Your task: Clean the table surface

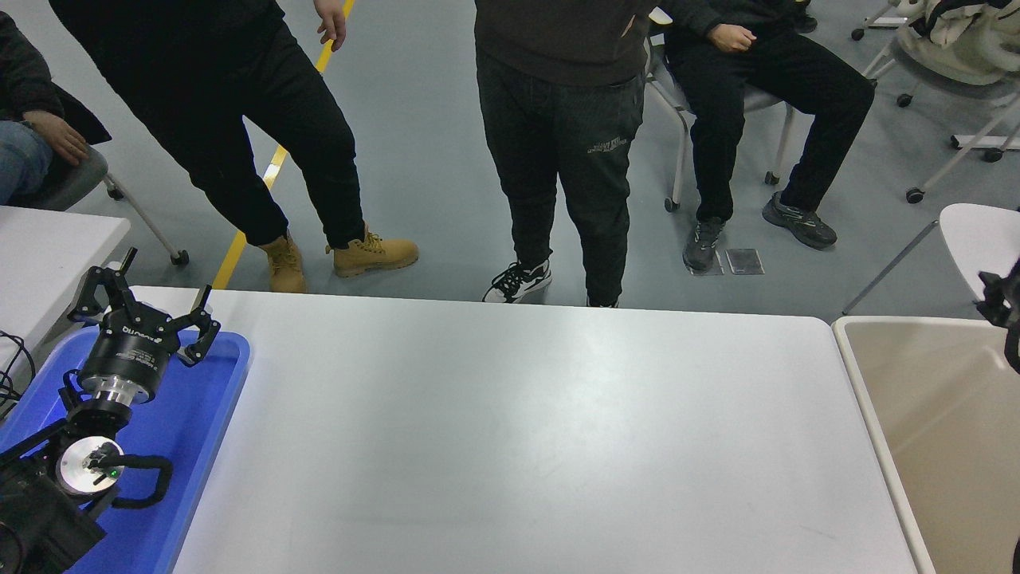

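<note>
The table surface is a wide matte white top filling most of the view, and I see nothing lying on it. My left gripper is parked at the lower left over the blue tray, open and empty, its fingers spread. Only a small black part of my right gripper shows at the right edge, above the beige bin.
The beige bin stands against the table's right end. A smaller white tabletop sits at the far left. Two people stand at the far side, and others sit on wheeled chairs.
</note>
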`<action>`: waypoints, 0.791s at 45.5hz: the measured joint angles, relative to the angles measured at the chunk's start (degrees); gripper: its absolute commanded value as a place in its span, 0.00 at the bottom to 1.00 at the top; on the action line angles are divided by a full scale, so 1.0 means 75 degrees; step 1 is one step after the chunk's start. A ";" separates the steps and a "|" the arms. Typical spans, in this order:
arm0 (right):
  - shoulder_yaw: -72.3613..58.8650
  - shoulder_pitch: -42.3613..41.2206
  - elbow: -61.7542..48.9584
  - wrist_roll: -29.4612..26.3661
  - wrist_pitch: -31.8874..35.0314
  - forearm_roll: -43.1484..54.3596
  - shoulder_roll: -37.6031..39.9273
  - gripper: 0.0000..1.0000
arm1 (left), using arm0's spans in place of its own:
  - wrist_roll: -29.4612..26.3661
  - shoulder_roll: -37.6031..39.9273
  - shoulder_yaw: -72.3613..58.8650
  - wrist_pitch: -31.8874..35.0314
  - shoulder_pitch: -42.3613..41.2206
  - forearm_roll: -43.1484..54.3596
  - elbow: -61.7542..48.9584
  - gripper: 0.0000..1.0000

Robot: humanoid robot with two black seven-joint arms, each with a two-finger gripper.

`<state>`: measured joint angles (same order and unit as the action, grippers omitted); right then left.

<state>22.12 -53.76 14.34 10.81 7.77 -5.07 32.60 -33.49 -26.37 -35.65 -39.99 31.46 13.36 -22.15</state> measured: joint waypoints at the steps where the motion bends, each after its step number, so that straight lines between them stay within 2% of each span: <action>1: 0.0106 -0.0003 0.0113 0.0028 0.0031 0.0010 0.0040 0.98 | 0.0000 0.0000 0.0000 0.0000 0.0000 0.0000 0.0000 1.00; 18: 0.1891 -0.0028 0.1848 0.0237 0.0295 0.1212 0.0385 0.98 | 0.0000 0.0000 0.0000 0.0000 0.0000 0.0000 0.0000 1.00; 36: 0.2936 0.0427 0.2434 0.0333 0.0336 0.1722 -0.0026 0.98 | 0.0000 0.0000 0.0000 0.0000 0.0000 0.0000 0.0000 1.00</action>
<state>44.15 -50.56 32.60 13.31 10.29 7.85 32.40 -33.49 -26.37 -35.65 -39.99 31.47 13.36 -22.15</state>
